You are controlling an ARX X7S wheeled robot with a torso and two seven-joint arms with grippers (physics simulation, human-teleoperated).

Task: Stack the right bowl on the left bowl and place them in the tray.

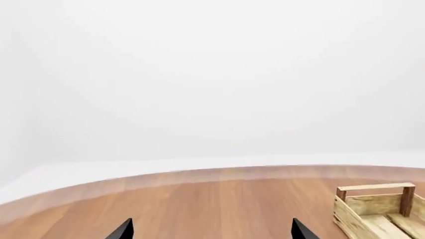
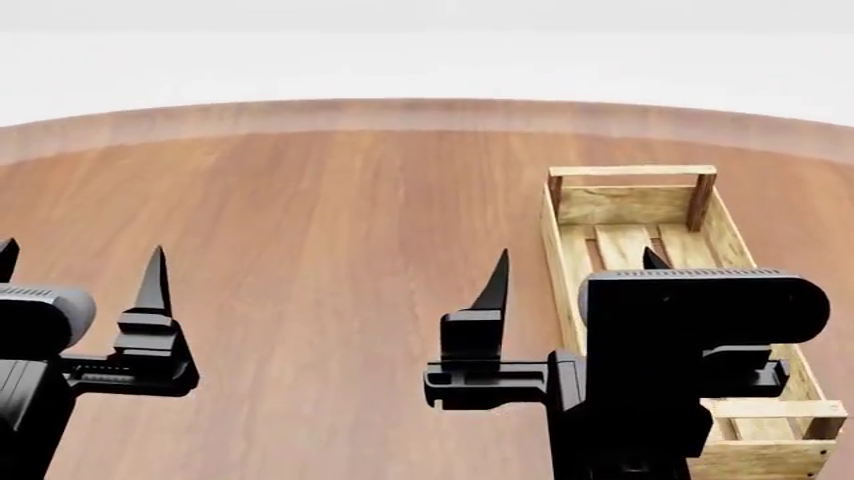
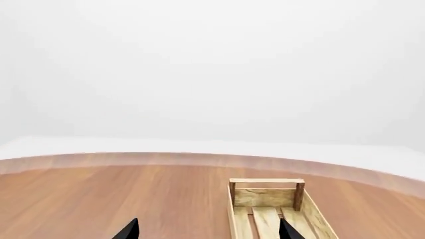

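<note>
I count one tray on the round wooden table, and two grippers of mine over it. No bowl shows in any of the three views, so I cannot say where the bowls are. The tray is a long light-wood crate with a slatted bottom, lying lengthwise away from me on the right part of the table, with a thin crossbar at its far end.

My left gripper hangs above bare wood, fingers spread wide, holding nothing and touching nothing. My right gripper is also spread wide and empty; one fingertip is over the table just beside the tray, the other over the tray's slats.
</note>
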